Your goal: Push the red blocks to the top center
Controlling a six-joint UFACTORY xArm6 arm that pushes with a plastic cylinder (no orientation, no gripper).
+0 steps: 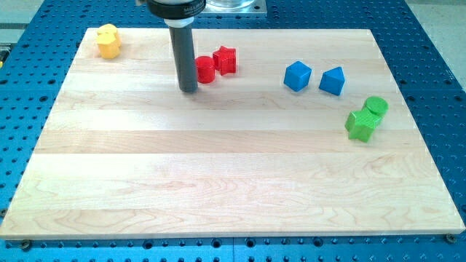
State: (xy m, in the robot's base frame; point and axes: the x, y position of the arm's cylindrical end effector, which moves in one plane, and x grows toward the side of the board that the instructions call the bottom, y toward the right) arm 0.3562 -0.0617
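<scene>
Two red blocks sit together near the view's top centre: a round red block (206, 69) and a red star-shaped block (226, 60) touching it on its right. My tip (188, 90) rests on the wooden board (218, 167) just left of and slightly below the round red block, close to it or touching it. The rod rises straight up to the arm at the view's top edge.
Two yellow blocks (108, 41) sit at the top left corner. A blue cube-like block (297, 76) and a blue wedge-like block (333, 80) lie right of centre. A green cylinder (376, 106) and a green block (360, 124) lie at the right edge.
</scene>
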